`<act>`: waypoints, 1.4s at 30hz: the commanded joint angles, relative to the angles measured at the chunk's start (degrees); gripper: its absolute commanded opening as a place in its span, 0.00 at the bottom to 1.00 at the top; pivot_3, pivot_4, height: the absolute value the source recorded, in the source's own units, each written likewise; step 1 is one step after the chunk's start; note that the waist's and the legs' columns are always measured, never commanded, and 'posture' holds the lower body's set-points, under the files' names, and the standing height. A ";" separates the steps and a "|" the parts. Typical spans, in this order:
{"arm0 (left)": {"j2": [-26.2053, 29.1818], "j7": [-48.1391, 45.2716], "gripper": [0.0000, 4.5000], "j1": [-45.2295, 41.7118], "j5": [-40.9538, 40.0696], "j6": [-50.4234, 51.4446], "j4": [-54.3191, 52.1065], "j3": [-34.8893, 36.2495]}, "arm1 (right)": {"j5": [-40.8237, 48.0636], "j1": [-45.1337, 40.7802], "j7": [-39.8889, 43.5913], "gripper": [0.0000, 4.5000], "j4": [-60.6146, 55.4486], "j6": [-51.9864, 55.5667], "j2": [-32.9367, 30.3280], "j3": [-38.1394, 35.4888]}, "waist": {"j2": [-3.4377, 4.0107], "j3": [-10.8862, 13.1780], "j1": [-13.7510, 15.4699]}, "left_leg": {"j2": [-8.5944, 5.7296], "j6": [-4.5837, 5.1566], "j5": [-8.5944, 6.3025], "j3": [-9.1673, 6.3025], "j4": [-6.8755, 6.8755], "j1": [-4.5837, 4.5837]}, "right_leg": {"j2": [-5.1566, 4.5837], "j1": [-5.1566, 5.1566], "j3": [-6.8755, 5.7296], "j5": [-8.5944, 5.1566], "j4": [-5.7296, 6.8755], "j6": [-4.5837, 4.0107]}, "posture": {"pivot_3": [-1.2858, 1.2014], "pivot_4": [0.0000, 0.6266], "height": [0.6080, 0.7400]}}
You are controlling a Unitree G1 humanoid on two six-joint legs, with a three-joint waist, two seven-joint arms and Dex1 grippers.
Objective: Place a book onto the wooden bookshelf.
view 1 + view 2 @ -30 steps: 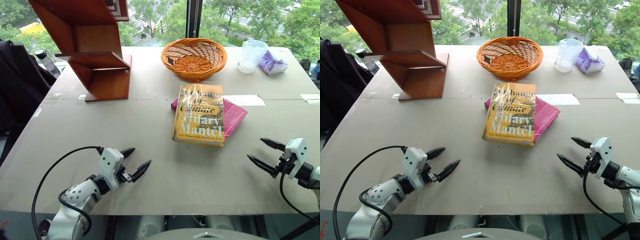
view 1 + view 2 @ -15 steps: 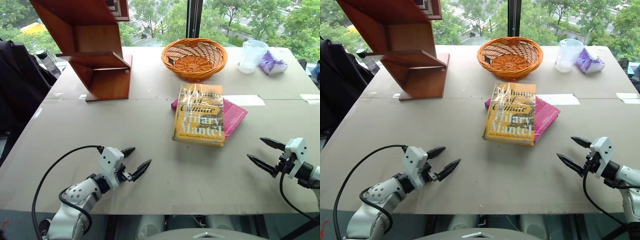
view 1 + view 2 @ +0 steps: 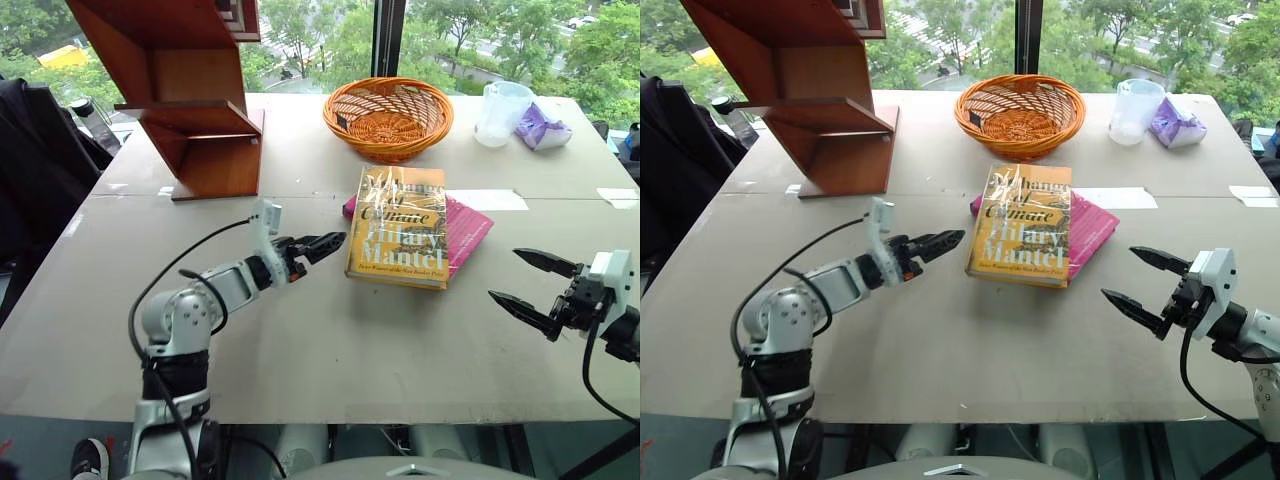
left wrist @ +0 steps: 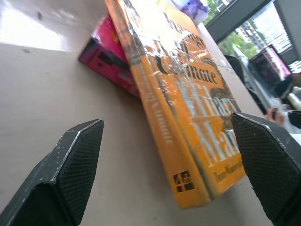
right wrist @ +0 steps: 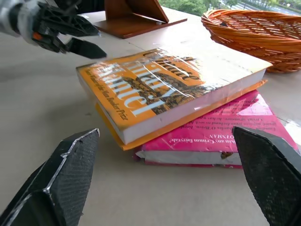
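Task barely begun: yellow book [image 3: 398,229] lies flat on the pink book [image 3: 468,228] mid-counter, shelf [image 3: 190,110] far left unfilled, left hand [image 3: 318,244] spread just beside its spine, right hand [image 3: 530,287] spread, nothing grasped.

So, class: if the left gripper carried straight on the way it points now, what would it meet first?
Most likely the spine edge of the yellow book; the left gripper points at it, jaws open, just short of touching.
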 commanded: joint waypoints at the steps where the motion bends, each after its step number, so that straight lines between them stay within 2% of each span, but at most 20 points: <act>1: -0.47 -0.27 0.98 -8.06 -3.05 10.21 12.22 1.98 | 2.77 1.24 -0.99 1.00 -5.18 2.63 -0.96 -2.02 | -0.07 0.04 0.07 | 0.00 0.00 0.00 -0.02 -0.01 -0.02 | 0.01 -0.01 -0.01 0.00 0.01 -0.01 | 0.52 0.24 1.00; 5: -0.45 -1.86 0.98 -16.82 0.31 14.67 28.60 2.32 | 3.49 2.84 -2.50 1.00 -8.26 3.70 -0.50 -3.16 | -0.15 0.09 0.35 | -0.04 0.00 0.00 -0.03 -0.01 -0.08 | 0.00 -0.03 -0.04 0.01 -0.04 -0.01 | 0.52 0.24 1.00; 9: -0.77 -5.75 0.98 -23.38 3.00 14.15 42.99 3.55 | 4.42 5.42 -3.89 1.00 -11.41 4.21 0.12 -4.61 | -0.24 0.15 0.36 | -0.06 0.00 0.00 0.00 -0.02 -0.12 | -0.02 -0.04 -0.02 0.02 -0.09 -0.04 | 0.52 0.24 1.00; 14: -0.60 -15.45 0.98 -26.53 7.23 16.75 50.02 -1.78 | 6.15 7.50 -4.82 1.00 -13.58 4.93 0.20 -6.67 | -0.26 0.16 0.38 | -0.07 -0.01 0.00 0.01 -0.03 -0.12 | -0.04 -0.04 -0.03 0.01 -0.10 -0.04 | 0.52 0.24 1.00; 19: -1.39 -23.44 0.98 -29.40 12.24 14.40 56.34 -4.72 | 6.99 8.15 -4.56 1.00 -13.98 5.65 -0.31 -7.68 | -0.26 0.16 0.50 | -0.07 -0.01 0.00 0.00 -0.02 -0.11 | -0.05 -0.04 -0.04 0.01 -0.08 -0.06 | 0.52 0.24 1.00; 20: -1.92 -23.90 0.90 -30.01 12.94 13.44 57.55 -4.49 | 7.13 8.30 -4.43 1.00 -13.96 5.71 -0.37 -7.94 | -0.27 0.16 0.49 | -0.07 -0.01 0.00 -0.01 -0.02 -0.11 | -0.05 -0.04 -0.04 0.01 -0.08 -0.06 | 0.52 0.24 1.00; 21: -2.40 -24.32 0.88 -30.53 13.48 12.70 58.49 -4.22 | 7.42 8.39 -4.36 1.00 -13.98 5.86 -0.46 -8.18 | -0.27 0.16 0.62 | -0.07 -0.01 0.00 -0.01 -0.02 -0.11 | -0.06 -0.04 -0.04 0.01 -0.08 -0.06 | 0.52 0.24 1.00; 24: -3.28 -27.30 0.65 -31.70 15.28 12.24 59.76 -4.19 | 9.08 8.62 -4.30 1.00 -14.71 6.87 -0.73 -9.09 | -0.27 0.16 0.62 | -0.10 0.00 -0.01 -0.01 -0.01 -0.12 | -0.12 -0.04 -0.05 0.01 -0.08 -0.06 | 0.52 0.24 1.00; 28: -3.30 -28.84 0.23 -31.91 16.02 13.85 58.91 -3.02 | 10.56 8.41 -4.42 1.00 -15.10 7.97 -1.23 -9.91 | -0.28 0.17 0.60 | -0.10 0.00 -0.01 -0.03 -0.01 -0.15 | -0.14 -0.04 -0.07 0.01 -0.08 -0.06 | 0.52 0.24 1.00; 29: -3.16 -28.82 0.14 -31.71 15.79 14.49 57.71 -2.42 | 10.75 8.14 -4.47 1.00 -14.97 8.15 -1.41 -9.91 | -0.29 0.18 0.54 | -0.09 0.00 -0.01 -0.03 0.00 -0.16 | -0.14 -0.04 -0.07 0.01 -0.09 -0.06 | 0.52 0.24 1.00; 30: -3.07 -28.78 0.10 -31.47 15.64 15.06 56.68 -2.01 | 10.90 8.16 -4.49 1.00 -15.03 8.23 -1.49 -9.99 | -0.32 0.19 0.46 | -0.09 0.00 -0.01 -0.02 -0.01 -0.16 | -0.15 -0.04 -0.06 0.01 -0.09 -0.06 | 0.52 0.24 1.00; 32: -2.76 -28.58 0.08 -29.45 13.79 16.63 47.72 -1.97 | 11.23 7.56 -4.54 1.00 -14.72 8.44 -1.74 -9.92 | -0.33 0.21 0.29 | -0.09 0.00 -0.01 -0.03 -0.02 -0.17 | -0.13 -0.06 -0.06 0.02 -0.09 -0.05 | 0.52 0.24 1.00; 33: -2.51 -27.63 0.08 -27.33 13.41 16.49 40.39 -2.94 | 11.65 7.27 -4.68 1.00 -14.72 8.55 -1.67 -10.00 | -0.32 0.23 0.12 | -0.07 0.00 -0.01 -0.02 -0.03 -0.19 | -0.13 -0.09 -0.04 0.03 -0.08 -0.06 | 0.52 0.24 1.00; 34: -1.62 -25.57 0.08 -23.33 13.90 13.75 27.12 -4.71 | 12.52 6.52 -4.83 1.00 -14.39 8.93 -1.74 -10.25 | -0.32 0.25 -0.01 | -0.03 -0.01 -0.01 0.01 -0.05 -0.22 | -0.13 -0.15 0.03 0.10 -0.06 -0.18 | 0.52 0.24 1.00; 36: -0.39 -22.24 0.08 -17.29 15.03 9.35 8.83 -6.61 | 13.72 5.72 -4.88 1.00 -13.96 9.55 -1.76 -10.82 | -0.31 0.31 -0.63 | 0.03 -0.03 0.00 0.04 -0.08 -0.40 | -0.10 -0.37 0.12 0.12 -0.04 -0.20 | 0.52 0.24 1.00; 38: 1.00 -19.17 0.08 -12.03 17.27 0.92 -8.67 -5.96 | 14.45 4.38 -4.48 1.00 -12.37 10.25 -2.39 -11.23 | -0.35 0.34 -0.68 | 0.18 -0.10 0.04 -0.12 -0.05 -0.50 | -0.17 -0.39 0.23 0.13 0.00 -0.22 | 0.52 0.24 1.00; 40: 6.12 -16.80 0.08 -7.31 26.73 -12.62 -22.19 -10.97 | 14.20 2.67 -3.49 1.00 -10.38 10.45 -3.06 -10.79 | -0.37 0.36 -0.74 | 0.16 -0.11 0.04 -0.12 -0.06 -0.50 | -0.27 -0.38 0.24 0.13 -0.04 -0.22 | 0.52 0.24 1.00; 42: 12.73 -16.42 0.08 -4.10 38.83 -29.18 -29.80 -17.15 | 13.73 0.41 -2.85 1.00 -8.64 10.19 -3.34 -9.70 | -0.35 0.37 -0.65 | 0.10 -0.09 0.03 -0.06 -0.09 -0.41 | -0.29 -0.34 0.28 0.13 -0.06 -0.24 | 0.52 0.24 1.00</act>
